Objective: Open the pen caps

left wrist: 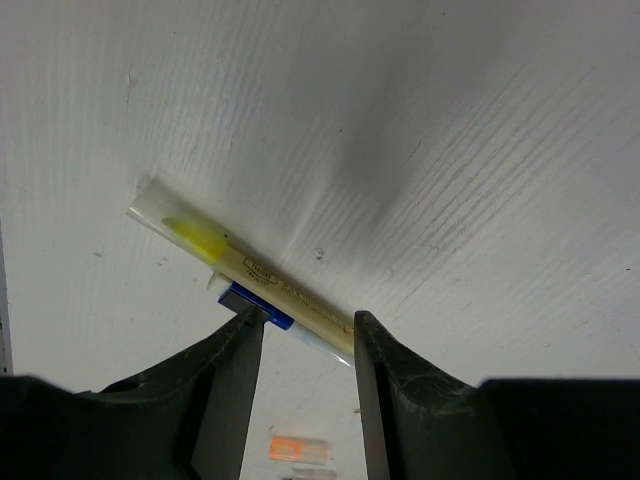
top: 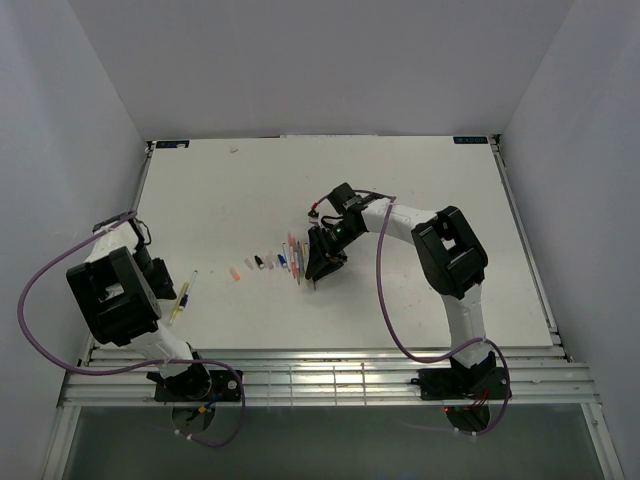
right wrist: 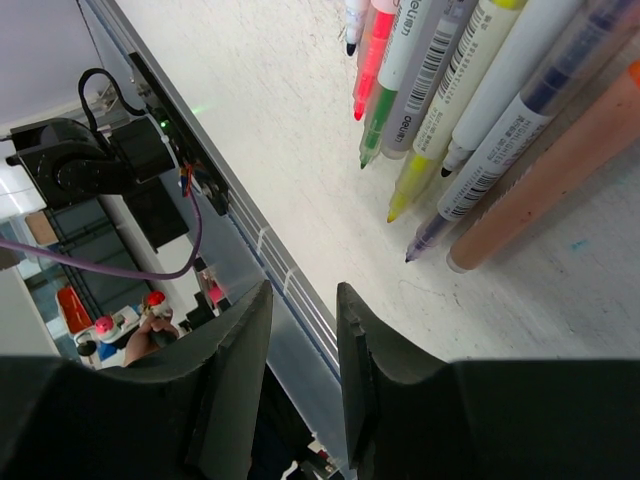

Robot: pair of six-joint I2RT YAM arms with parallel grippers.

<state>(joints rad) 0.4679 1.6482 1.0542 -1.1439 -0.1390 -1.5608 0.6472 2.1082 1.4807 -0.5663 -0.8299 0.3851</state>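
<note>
A yellow pen [left wrist: 240, 265] with a clear cap lies on the white table, with a blue-white pen [left wrist: 262, 305] tight against it. They show in the top view [top: 184, 296] at the left. My left gripper [left wrist: 305, 320] is open, its fingertips right at these two pens; in the top view my left gripper [top: 168, 283] is beside them. A row of loose pen caps [top: 258, 264] lies mid-table, and an orange cap [left wrist: 298, 449] shows between my left fingers. A bunch of uncapped pens [right wrist: 450, 120] lies side by side [top: 295, 256]. My right gripper [right wrist: 303, 290] is open and empty, just right of them [top: 322, 262].
The table's near edge is a metal rail [top: 320, 375] in front of the arm bases. White walls close in the left, right and back sides. A purple cable [top: 385, 300] loops beside the right arm.
</note>
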